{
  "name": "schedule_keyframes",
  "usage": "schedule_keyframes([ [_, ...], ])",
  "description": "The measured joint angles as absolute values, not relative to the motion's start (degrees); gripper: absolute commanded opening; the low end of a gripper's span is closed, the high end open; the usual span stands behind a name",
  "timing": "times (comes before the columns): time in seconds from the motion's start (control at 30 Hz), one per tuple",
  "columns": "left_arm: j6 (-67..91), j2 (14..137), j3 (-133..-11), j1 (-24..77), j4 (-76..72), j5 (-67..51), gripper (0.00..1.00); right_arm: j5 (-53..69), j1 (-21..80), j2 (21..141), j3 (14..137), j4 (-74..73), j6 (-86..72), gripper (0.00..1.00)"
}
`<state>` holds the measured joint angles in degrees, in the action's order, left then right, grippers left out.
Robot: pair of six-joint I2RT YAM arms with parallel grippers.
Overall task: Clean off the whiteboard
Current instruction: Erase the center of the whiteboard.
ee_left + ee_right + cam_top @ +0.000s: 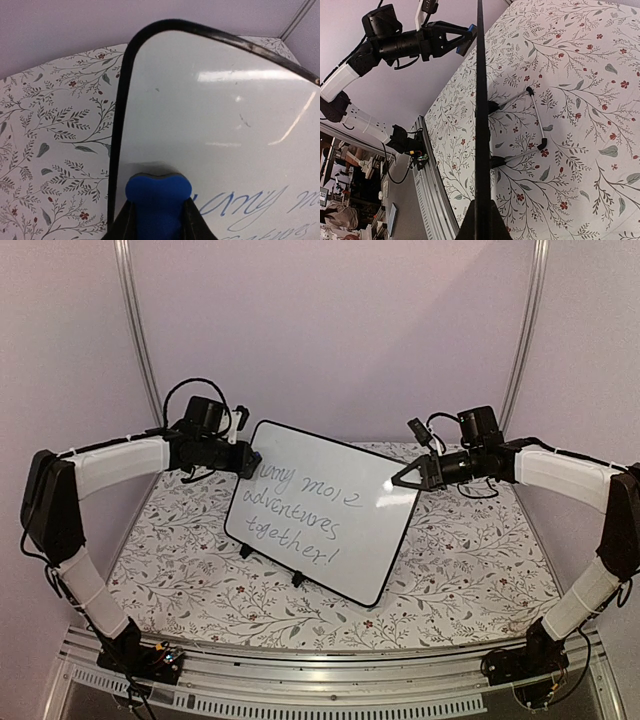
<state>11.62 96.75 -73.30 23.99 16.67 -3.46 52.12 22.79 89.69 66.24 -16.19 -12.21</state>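
Top external shows us two arms bent in from either side, elbows out and forearms roughly level, meeting at one whiteboard that stands tilted on the floral bench, about midway between them. The left arm reaches to the board's upper left corner. The left jaws are clamped on one blue eraser, whose end sits at the white surface just inside the black frame; we cannot tell whether it touches. The right arm comes in at the upper right edge. From the right wrist we look along the board edge-on, and the right jaws are closed on that frame edge. We count three lines of handwriting, the first beginning just beside the eraser. Two small black feet show under the lower edge. Behind the board, the right wrist shows one thin wire stand resting on the bench. One metal rail runs along the near edge by the arm bases.
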Motion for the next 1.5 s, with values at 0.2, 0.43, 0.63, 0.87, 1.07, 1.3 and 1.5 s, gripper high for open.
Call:
schedule_keyframes([
  [0.2, 11.6, 97.1, -75.0, 24.4, 15.0, -4.2, 0.0, 52.3, 22.8, 89.7, 66.0, -15.9, -11.7, 0.0],
  [0.43, 12.7, 96.2, -70.2, 26.0, 14.2, -3.8, 0.0, 52.3, 22.7, 89.7, 65.9, -15.9, -12.9, 0.0],
  [0.63, 14.5, 94.1, -65.5, 26.4, 14.8, -3.6, 0.0, 52.3, 22.7, 89.7, 65.9, -15.9, -12.9, 0.0],
  [0.87, 14.9, 94.3, -66.6, 26.4, 16.5, -3.6, 0.0, 52.3, 22.7, 89.7, 65.9, -15.9, -12.9, 0.0],
  [1.07, 14.3, 97.4, -74.3, 26.4, 18.3, -3.3, 0.0, 52.3, 22.7, 89.7, 65.8, -15.9, -12.8, 0.0],
  [1.3, 14.2, 98.0, -75.5, 26.4, 17.0, -3.3, 0.0, 52.4, 22.7, 89.7, 65.6, -15.6, -12.6, 0.0],
  [1.5, 15.4, 94.6, -67.4, 26.6, 14.9, -3.4, 0.0, 52.4, 22.7, 89.7, 65.6, -15.6, -12.7, 0.0],
])
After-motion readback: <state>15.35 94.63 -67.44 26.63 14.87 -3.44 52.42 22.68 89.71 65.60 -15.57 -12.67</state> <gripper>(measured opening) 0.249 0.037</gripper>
